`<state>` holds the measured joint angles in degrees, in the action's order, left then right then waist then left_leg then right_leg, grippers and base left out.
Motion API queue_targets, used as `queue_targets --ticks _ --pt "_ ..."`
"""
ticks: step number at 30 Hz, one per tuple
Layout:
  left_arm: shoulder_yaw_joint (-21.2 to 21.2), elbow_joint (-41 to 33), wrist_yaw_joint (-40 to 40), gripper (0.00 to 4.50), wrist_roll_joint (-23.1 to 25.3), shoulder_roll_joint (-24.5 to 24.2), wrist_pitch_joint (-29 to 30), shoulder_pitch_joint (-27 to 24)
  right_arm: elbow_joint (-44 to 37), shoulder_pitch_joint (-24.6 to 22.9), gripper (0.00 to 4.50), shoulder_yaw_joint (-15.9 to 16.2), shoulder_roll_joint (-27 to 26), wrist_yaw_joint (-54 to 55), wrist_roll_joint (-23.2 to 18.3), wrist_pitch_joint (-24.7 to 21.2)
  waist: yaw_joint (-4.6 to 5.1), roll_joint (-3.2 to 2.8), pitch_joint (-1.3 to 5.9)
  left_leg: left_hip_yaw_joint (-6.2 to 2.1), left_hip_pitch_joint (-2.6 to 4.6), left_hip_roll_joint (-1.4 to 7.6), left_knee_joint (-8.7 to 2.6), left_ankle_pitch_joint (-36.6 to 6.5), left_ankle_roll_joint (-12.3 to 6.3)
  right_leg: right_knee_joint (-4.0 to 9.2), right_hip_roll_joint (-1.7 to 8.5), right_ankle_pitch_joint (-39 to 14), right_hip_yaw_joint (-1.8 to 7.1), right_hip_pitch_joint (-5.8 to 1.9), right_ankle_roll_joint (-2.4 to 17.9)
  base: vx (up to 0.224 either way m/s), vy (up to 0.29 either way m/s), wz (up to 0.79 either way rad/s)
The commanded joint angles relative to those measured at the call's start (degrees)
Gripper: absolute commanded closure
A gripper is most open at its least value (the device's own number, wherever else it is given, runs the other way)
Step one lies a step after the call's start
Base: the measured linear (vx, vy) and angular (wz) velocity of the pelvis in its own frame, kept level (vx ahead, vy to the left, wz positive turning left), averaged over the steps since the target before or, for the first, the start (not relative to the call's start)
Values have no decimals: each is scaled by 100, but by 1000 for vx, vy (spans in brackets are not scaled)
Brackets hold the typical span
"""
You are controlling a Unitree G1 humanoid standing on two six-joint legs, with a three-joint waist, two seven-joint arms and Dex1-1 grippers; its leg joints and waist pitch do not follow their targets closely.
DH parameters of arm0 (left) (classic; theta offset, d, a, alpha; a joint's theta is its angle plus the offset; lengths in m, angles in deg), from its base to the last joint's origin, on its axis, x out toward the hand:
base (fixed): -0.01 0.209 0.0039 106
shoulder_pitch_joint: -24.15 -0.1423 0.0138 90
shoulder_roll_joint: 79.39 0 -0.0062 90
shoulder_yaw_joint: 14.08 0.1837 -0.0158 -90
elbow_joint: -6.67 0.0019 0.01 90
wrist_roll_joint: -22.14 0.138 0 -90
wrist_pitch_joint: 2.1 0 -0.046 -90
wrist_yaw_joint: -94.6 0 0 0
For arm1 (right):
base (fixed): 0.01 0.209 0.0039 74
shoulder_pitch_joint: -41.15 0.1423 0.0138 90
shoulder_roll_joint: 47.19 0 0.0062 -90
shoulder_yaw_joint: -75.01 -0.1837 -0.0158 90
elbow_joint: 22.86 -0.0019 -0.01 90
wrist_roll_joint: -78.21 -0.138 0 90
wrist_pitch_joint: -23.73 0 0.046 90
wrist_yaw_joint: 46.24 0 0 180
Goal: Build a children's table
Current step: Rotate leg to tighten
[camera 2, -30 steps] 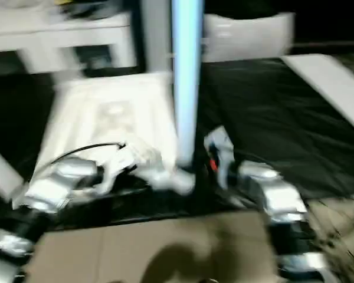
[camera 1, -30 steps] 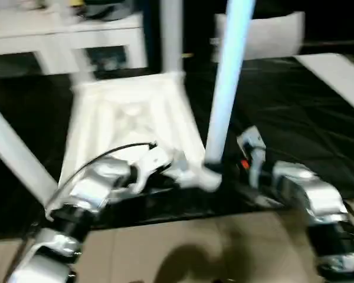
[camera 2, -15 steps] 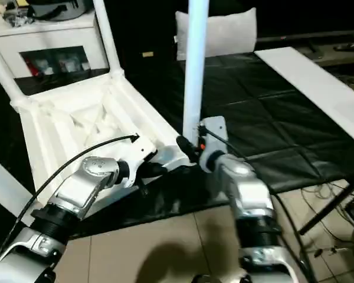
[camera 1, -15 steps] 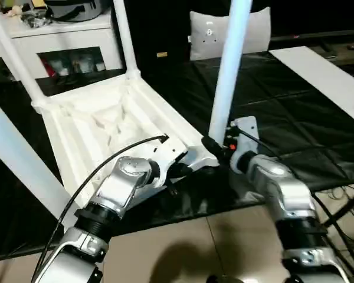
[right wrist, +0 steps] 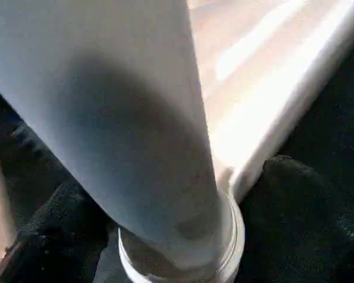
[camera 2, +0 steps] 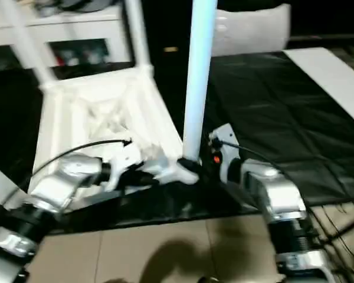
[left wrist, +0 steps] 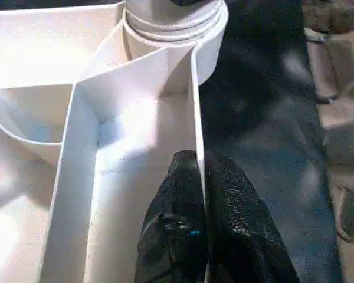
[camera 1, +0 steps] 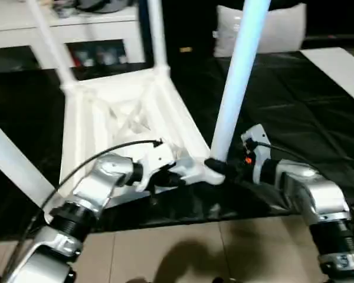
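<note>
The smooth, tapered white leg (camera 1: 233, 88) stands upright in the near corner socket of the ribbed top (camera 1: 121, 115), lying underside-up on black cloth. My left gripper (left wrist: 202, 188) pinches its thin rim wall; my right gripper (camera 1: 224, 168) straddles the leg base, fingers spread.

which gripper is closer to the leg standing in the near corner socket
Right. The right gripper sits at the base of the leg, a finger on each side. The left gripper is shut on the tabletop's rim, a little short of that socket.
</note>
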<state>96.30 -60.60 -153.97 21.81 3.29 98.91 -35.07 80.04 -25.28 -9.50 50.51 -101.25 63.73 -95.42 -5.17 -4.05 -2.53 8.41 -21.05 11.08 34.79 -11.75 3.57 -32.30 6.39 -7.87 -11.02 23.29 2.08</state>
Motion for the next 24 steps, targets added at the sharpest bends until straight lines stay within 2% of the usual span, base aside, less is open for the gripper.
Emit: queue_targets --ticks 1,2,3,4,5,8,10,11,14,15,17,18,22,24 --pt "251 -23 -668 450 67 -251 -290 55 45 64 74 -150 317 -412 -103 214 -1 139 434 16 58 255 -375 -758 -482 321 327 -1638 438 -380 593 0 0 0" --pt "299 14 -790 450 77 -309 -390 67 78 69 76 -117 368 -626 -160 272 -25 128 429 16 59 251 -380 -781 -481 307 337 -1660 447 -375 616 0 0 0" --pt "336 55 -883 450 88 -354 -475 88 126 89 76 -74 413 -835 -193 306 -59 151 404 30 27 242 -393 -886 -463 323 327 -1912 466 -379 548 0 0 0" --pt "397 80 -1026 450 99 -422 -576 117 181 123 97 6 477 -1152 -242 325 -75 134 397 35 32 235 -393 -932 -438 341 334 -2039 470 -373 515 0 0 0" --pt "397 80 -1026 450 99 -422 -576 117 181 123 97 6 477 -1152 -242 325 -90 135 402 34 51 239 -397 -968 -408 350 336 -2128 475 -369 489 0 0 0" --pt "462 59 -1169 450 89 -473 -648 116 231 146 128 120 561 -1521 -316 365 -118 163 406 27 49 251 -406 -978 -341 339 344 -2145 498 -366 501 0 0 0" --pt "488 40 -1200 450 95 -488 -688 120 249 171 152 216 607 -1705 -344 361 -123 285 393 47 42 241 -404 -937 -334 356 348 -2283 506 -358 477 0 0 0" --pt "495 36 -1203 450 94 -486 -706 120 260 180 159 273 614 -1835 -387 351 -158 230 396 39 55 236 -400 -940 -300 351 364 -2377 503 -358 472 0 0 0" --pt "479 56 -1165 450 90 -470 -758 120 368 210 173 368 595 -1956 -379 431 -150 262 386 41 53 236 -405 -1030 -270 373 354 -2444 491 -355 443 0 0 0" --pt "473 51 -1154 450 58 -450 -761 100 504 250 195 380 541 -1975 -341 476 -150 284 389 42 57 228 -403 -1025 -258 378 357 -2498 488 -353 427 0 0 0" --pt "482 43 -1143 450 50 -442 -765 79 535 253 207 378 515 -1977 -332 489 -153 291 387 45 53 226 -402 -1007 -257 385 351 -2516 487 -356 423 0 0 0" --pt "492 18 -1136 450 47 -432 -767 41 562 250 212 378 488 -1992 -326 507 -155 274 395 43 56 229 -399 -1000 -257 374 353 -2480 489 -356 437 0 0 0" --pt "486 -45 -1150 450 12 -404 -735 -19 587 252 249 359 425 -1994 -351 556 -142 282 392 38 52 232 -409 -1022 -245 369 342 -2429 489 -363 454 0 0 0" --pt "503 -20 -1129 450 28 -387 -765 -31 572 241 254 352 379 -1838 -272 776 -134 243 377 38 56 224 -412 -1096 -228 396 339 -2564 481 -355 413 0 0 0"
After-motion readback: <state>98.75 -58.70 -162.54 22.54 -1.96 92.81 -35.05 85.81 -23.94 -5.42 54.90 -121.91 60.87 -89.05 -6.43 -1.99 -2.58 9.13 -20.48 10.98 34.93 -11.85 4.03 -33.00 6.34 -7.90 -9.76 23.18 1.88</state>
